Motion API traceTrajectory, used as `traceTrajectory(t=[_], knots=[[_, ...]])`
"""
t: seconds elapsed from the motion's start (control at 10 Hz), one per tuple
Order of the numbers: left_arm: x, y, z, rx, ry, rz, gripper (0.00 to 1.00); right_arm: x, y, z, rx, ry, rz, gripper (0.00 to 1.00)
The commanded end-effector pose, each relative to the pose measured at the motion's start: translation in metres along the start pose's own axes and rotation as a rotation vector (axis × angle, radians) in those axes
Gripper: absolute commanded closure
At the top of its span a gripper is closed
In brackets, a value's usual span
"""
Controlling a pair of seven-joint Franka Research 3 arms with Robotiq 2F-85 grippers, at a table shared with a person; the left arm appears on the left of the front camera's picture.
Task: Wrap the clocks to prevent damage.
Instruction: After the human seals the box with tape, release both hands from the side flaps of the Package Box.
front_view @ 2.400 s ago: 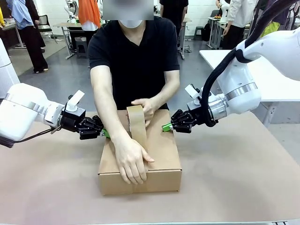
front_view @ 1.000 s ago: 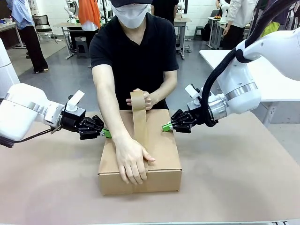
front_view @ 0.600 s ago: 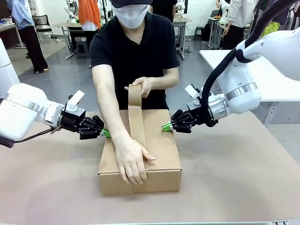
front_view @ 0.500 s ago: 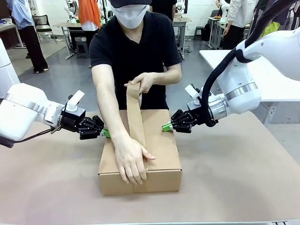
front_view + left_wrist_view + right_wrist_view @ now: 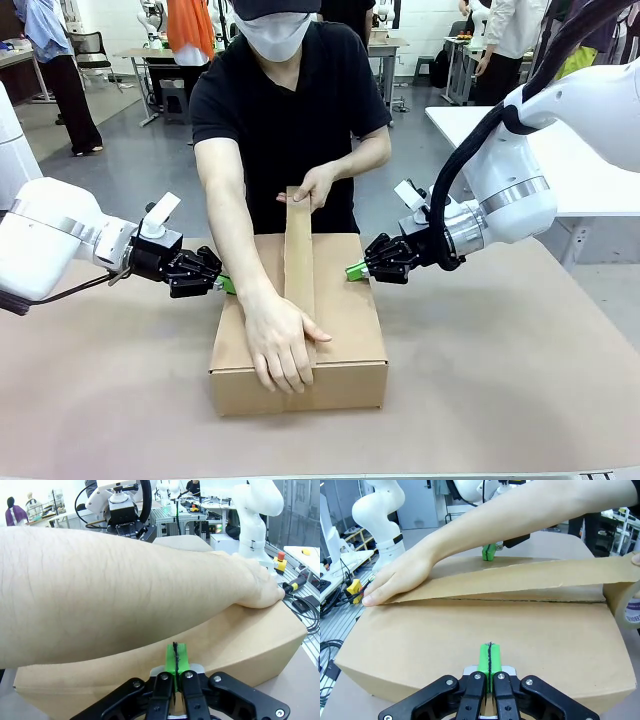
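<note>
The box (image 5: 300, 320) sits at mid-table, flaps closed. The person's one hand (image 5: 280, 345) pins the tape (image 5: 298, 250) at the near edge; the other hand (image 5: 312, 187) holds the roll raised over the far edge, so the strip runs up clear of the lid. The clocks are presumably inside; you cannot confirm this.

**Gripper state**
- Left gripper (image 5: 224, 284): fingers fully together, nothing held. The green pads rest on the lid by its left edge, toward the far end.
- Right gripper (image 5: 353, 270): fingers fully together, nothing held. The pads rest on the lid just inside its right edge, toward the far end.

**Step in hand: bracing while the seam is taped**
1. Keep both grippers pressed down on the lid near opposite edges (the box should not slide when the tape is pulled taut).
2. Keep the push balanced. An uneven push would likely twist the box and skew the strip off the seam.
3. Keep the pads on top of the lid, clear of the forearm (image 5: 100, 585) passing over the left gripper.
4. Do not release until the strip lies flat along the whole seam.

**Markings**
The box and tape show no print. In the right wrist view the roll (image 5: 629, 611) carries small lettering at the picture's edge, too small to read.
</note>
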State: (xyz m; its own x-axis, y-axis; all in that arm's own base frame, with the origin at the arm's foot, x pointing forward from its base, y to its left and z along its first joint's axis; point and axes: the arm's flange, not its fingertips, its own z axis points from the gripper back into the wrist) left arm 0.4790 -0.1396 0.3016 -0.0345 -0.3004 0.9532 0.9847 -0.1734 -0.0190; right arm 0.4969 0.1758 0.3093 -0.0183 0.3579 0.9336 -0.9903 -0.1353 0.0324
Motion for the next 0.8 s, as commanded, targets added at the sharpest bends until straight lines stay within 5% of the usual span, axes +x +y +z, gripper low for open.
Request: traceTrajectory(t=[0.0,0.7], knots=[[-0.0018,-0.0003,0.0000,0.008,0.009,0.000,1.00,-0.0028,0.0003,-0.0028,-0.004,0.006,-0.006,0.99],[-0.0018,-0.0003,0.0000,0.008,0.009,0.000,1.00,-0.0028,0.0003,-0.0028,-0.004,0.006,-0.006,0.99]])
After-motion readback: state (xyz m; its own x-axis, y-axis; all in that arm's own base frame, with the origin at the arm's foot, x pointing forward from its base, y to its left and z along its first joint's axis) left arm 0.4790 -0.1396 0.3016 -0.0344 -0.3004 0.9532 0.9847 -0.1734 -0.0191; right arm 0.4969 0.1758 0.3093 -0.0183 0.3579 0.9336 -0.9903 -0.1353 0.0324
